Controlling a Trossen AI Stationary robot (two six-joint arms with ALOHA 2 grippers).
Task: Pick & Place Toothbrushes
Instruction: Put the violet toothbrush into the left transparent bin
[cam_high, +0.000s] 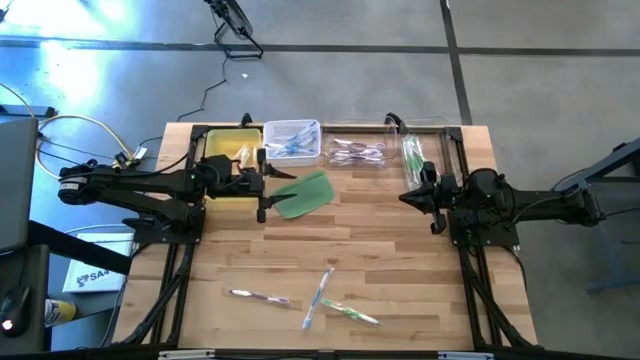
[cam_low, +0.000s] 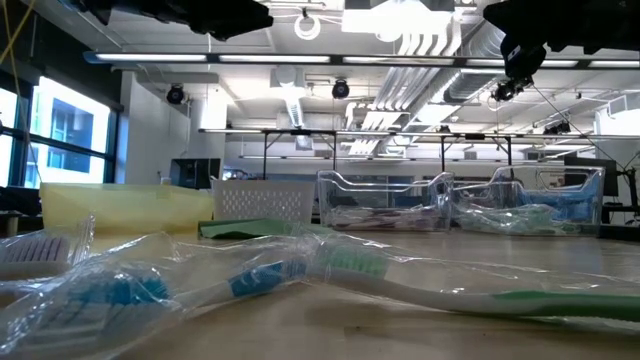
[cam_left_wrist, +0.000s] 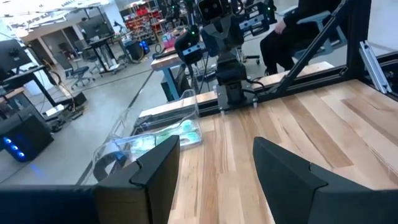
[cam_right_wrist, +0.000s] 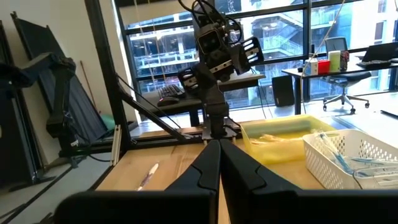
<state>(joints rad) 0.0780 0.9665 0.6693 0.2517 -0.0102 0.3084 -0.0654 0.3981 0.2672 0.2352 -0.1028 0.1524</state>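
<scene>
High view: three toothbrushes (cam_high: 322, 297) lie near the table (cam_high: 400, 250) front; left gripper (cam_high: 262, 186) released, right gripper (cam_high: 419, 189) clenched, both empty. Slippery wrappers may defeat a pinch.

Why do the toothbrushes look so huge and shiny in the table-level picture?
Low view: the wrapped toothbrushes lie right at the lens, looming large and soft, their clear wrappers catching ceiling-light glare. High view: the same loose toothbrushes look small; bright glare falls on the floor at upper left.
</scene>
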